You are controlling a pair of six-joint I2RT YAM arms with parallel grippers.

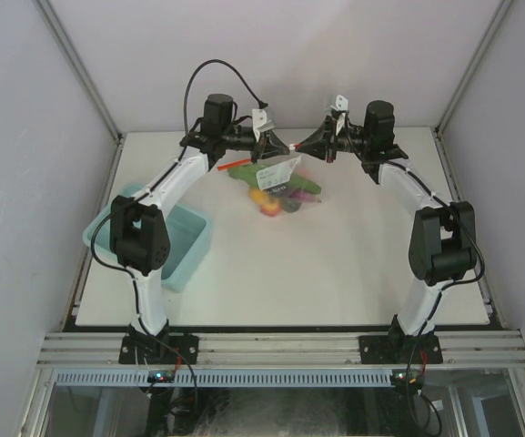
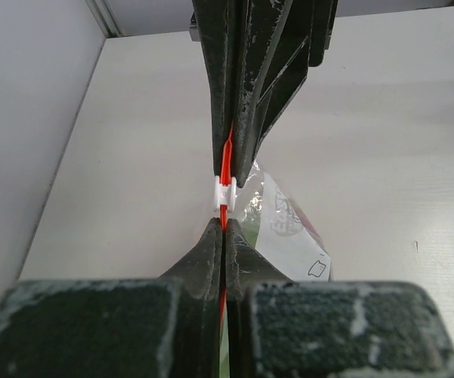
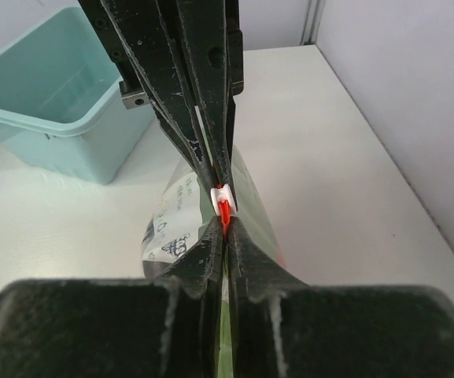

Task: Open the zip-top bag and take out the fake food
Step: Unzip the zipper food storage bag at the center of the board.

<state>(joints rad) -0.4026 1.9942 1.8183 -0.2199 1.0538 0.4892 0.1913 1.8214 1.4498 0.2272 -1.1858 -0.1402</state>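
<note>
The zip-top bag (image 1: 280,175) hangs at the back middle of the table, its lower part resting on the surface. Fake food (image 1: 276,202) shows through the clear plastic: yellow, red, green and purple pieces. My left gripper (image 1: 276,146) and right gripper (image 1: 300,146) meet tip to tip above it. In the left wrist view the left gripper (image 2: 223,226) is shut on the red-orange zip strip, just short of the white slider (image 2: 224,191). In the right wrist view the right gripper (image 3: 223,223) is shut on the same strip, facing the slider (image 3: 222,194) from the other side.
A light blue bin (image 1: 176,241) stands at the left by the left arm, also seen in the right wrist view as the bin (image 3: 53,102). White walls close in the table on the left, back and right.
</note>
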